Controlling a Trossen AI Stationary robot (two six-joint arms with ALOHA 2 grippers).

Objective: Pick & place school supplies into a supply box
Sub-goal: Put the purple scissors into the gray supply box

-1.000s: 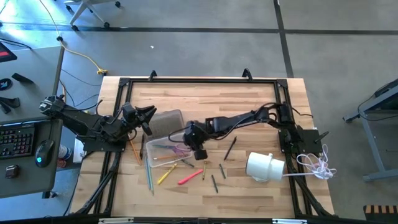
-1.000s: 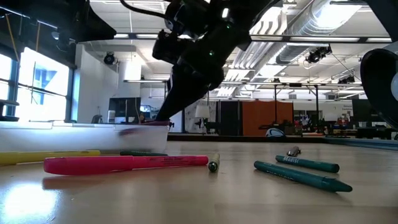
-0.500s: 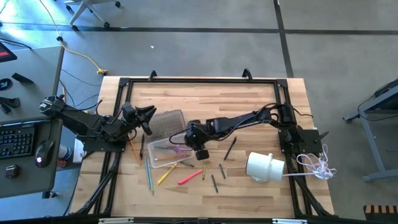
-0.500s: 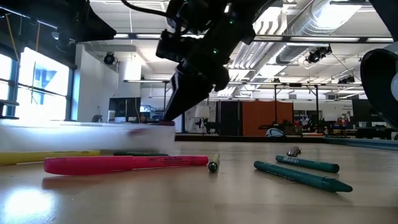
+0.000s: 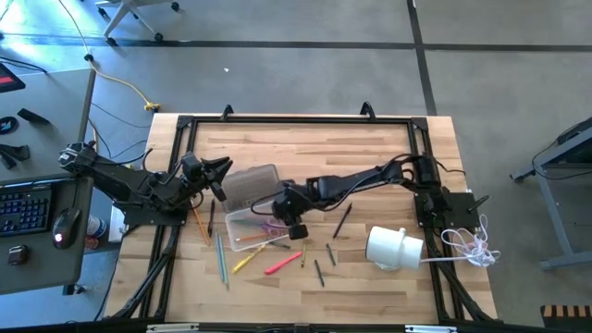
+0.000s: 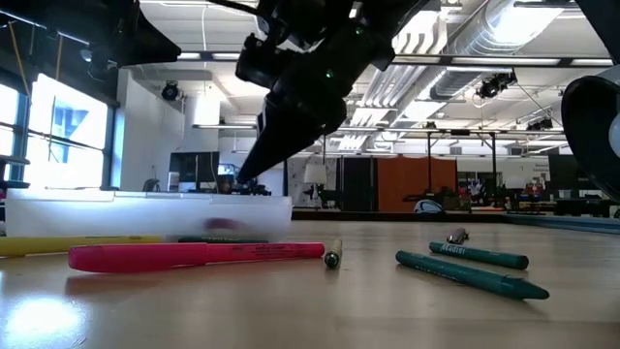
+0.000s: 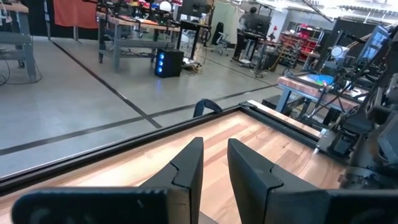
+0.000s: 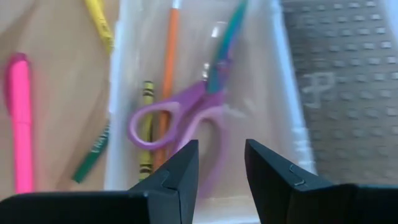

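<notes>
The supply box is a clear tray with its ribbed grey lid swung open on the far side. Purple-handled scissors, an orange pencil and a yellow crayon lie inside it. My right gripper hangs open over the tray's right end, slanting down, with the scissors below its fingers. A pink marker, a yellow pen, a green pencil and dark pens lie flat on the table. My left gripper waits open and level at the table's left. My right gripper's fingertips reach down toward the tray's rim from above and from the right. They show just above the rim in the low view, and they touch neither the box nor the scissors.
A white cylinder lies on its side at the right, with a white cord beside it. Two green pens and more dark pens lie near the front. A black frame rail runs around the table.
The supply box has slid a little along the table toward its right edge. My right gripper has stayed over the tray's right end and has kept the same finger gap.
</notes>
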